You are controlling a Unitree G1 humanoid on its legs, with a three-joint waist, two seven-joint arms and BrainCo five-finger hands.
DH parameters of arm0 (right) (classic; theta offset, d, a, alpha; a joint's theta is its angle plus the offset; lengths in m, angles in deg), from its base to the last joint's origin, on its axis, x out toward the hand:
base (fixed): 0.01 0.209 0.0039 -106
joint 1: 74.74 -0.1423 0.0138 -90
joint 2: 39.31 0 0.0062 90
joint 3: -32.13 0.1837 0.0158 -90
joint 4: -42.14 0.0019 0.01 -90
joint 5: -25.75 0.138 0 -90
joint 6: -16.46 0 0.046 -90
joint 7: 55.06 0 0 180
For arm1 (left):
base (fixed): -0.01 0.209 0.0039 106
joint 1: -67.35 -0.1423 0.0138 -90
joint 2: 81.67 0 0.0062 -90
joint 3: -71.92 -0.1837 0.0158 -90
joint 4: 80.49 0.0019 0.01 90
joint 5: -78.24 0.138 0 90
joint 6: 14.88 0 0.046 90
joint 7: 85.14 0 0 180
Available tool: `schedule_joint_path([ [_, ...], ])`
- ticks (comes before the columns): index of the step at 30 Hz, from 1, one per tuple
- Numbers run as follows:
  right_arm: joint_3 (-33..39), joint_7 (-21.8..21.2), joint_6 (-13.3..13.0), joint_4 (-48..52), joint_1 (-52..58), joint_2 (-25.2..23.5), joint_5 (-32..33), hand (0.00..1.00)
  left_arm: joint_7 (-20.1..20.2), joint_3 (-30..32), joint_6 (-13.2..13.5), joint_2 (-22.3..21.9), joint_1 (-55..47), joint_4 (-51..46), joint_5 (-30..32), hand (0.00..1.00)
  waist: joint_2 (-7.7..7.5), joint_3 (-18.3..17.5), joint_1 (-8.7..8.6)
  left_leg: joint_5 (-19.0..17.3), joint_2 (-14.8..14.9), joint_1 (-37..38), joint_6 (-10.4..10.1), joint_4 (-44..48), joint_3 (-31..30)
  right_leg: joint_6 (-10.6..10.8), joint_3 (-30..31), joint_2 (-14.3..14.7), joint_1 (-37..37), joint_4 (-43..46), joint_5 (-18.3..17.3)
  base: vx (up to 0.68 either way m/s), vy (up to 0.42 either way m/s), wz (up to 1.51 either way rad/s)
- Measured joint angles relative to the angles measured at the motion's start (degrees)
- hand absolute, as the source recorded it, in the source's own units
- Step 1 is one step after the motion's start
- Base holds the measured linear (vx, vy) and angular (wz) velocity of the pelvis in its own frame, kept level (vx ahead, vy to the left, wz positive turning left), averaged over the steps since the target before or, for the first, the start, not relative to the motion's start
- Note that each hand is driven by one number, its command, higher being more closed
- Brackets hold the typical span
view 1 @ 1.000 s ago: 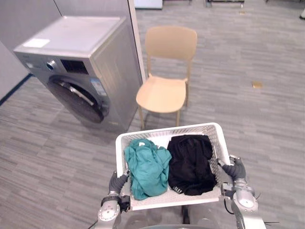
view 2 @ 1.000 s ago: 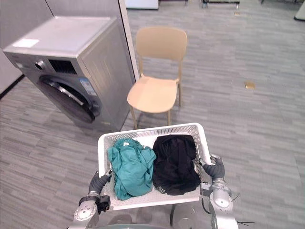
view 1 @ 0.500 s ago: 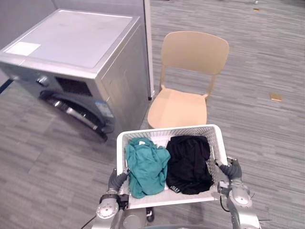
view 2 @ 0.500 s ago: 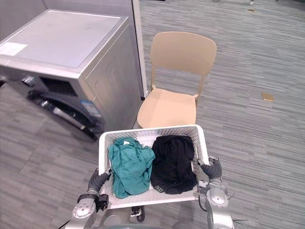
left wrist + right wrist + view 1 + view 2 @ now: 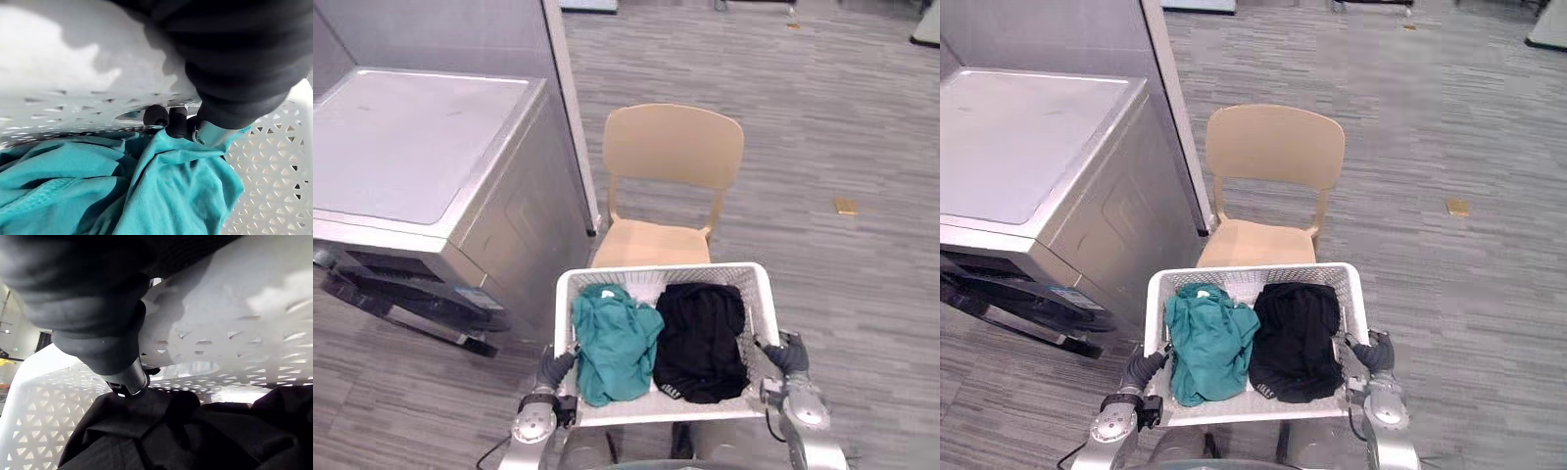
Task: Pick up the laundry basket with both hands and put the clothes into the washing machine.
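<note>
Chair [image 5: 674, 157] behind basket [image 5: 661, 271], washing machine [image 5: 421, 166] at left.

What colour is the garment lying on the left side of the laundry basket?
Teal. The garment in the laundry basket shows best in the left wrist view.

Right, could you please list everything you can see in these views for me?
laundry basket: one, white, held up in front of the robot
teal garment: one, teal, left half of the basket
black garment: one, black, right half of the basket
washing machine: one, silver-grey, on the floor to the left
chair: one, beige, beyond the basket, beside the washing machine
small flat object: one, tan, on the floor far right
left hand: one, curled round the basket's left rim
right hand: one, curled round the basket's right rim
</note>
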Motion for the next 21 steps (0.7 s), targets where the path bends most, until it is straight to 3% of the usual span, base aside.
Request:
schedule_joint_path([
  [2, 0.38, 0.02, -0.01, -0.01, -0.21, 0.06, 0.03, 1.00, 0.00, -0.28, 0.04, -0.17, 0.15, -0.13, 0.05, 1.00, 1.12, -0.68, 0.10, 4.33, -1.74, 0.71, -1.62, -12.78, -2.64, 1.87, 0.18, -0.03, 0.01, 0.15, -0.52, 0.18, 0.168, 0.02],
  [4, 0.73, 0.02, 0.06, -2.28, -0.23, -2.07, 0.01, 1.00, -0.27, -0.51, -0.09, 1.58, 0.49, 0.35, 0.58, 1.00, -1.81, -1.37, 0.16, 6.33, -5.49, 2.92, -0.48, -16.57, -2.52, 3.32, 3.95, -2.10, 0.30, -2.12, -0.10, 0.19, 0.141, 0.12],
  [8, 1.03, 0.04, 0.03, -6.16, -3.01, -2.38, -0.04, 1.00, -1.37, -0.64, -0.16, 1.95, 1.04, 0.36, 1.12, 1.00, -2.68, 0.18, 0.84, 6.57, -7.30, 3.12, 0.06, -16.79, -1.83, 4.31, 6.53, -3.50, 0.32, -3.67, 0.97, 0.12, 0.108, -0.08],
  [9, 1.02, 0.26, 0.03, -6.42, -4.12, -2.26, -0.04, 1.00, -1.69, -0.60, -0.15, 1.97, 1.76, 0.36, 1.12, 1.00, -2.60, 1.02, 1.07, 6.56, -7.31, 2.95, 0.08, -16.80, -1.67, 4.34, 7.00, -3.57, -0.48, -3.03, 1.00, -0.05, 0.070, -0.31],
  [12, 0.93, 2.10, 0.00, -6.60, -10.57, -1.98, -0.05, 1.00, -4.67, -0.39, -0.07, 2.44, 7.56, 0.35, 1.05, 1.00, -2.79, 3.73, 1.25, 6.42, -6.98, -4.85, 0.32, -15.88, -0.74, 4.36, 9.44, -3.54, -11.75, 2.27, 0.99, -0.14, 0.060, -0.49],
  [16, 1.13, 7.47, 0.00, -6.60, -20.96, -1.04, 0.21, 1.00, -9.95, 0.46, -0.09, 2.53, 19.66, 1.90, 0.96, 1.00, -3.39, 11.59, 1.03, 6.08, -5.85, -14.33, 0.88, -11.54, 1.13, 4.51, 12.07, -3.60, -23.71, 8.60, 1.01, -0.19, 0.027, -0.40],
  [21, 1.26, 12.50, 0.05, -9.03, -28.48, -0.21, 1.80, 1.00, -12.93, 1.25, -0.08, 2.98, 31.07, 7.66, -0.31, 1.00, -2.87, 13.29, 1.06, 6.01, -5.07, -21.76, 1.58, -8.91, 1.72, 4.99, 12.65, -3.44, -31.08, 10.32, 1.71, -0.07, 0.011, -0.14],
])
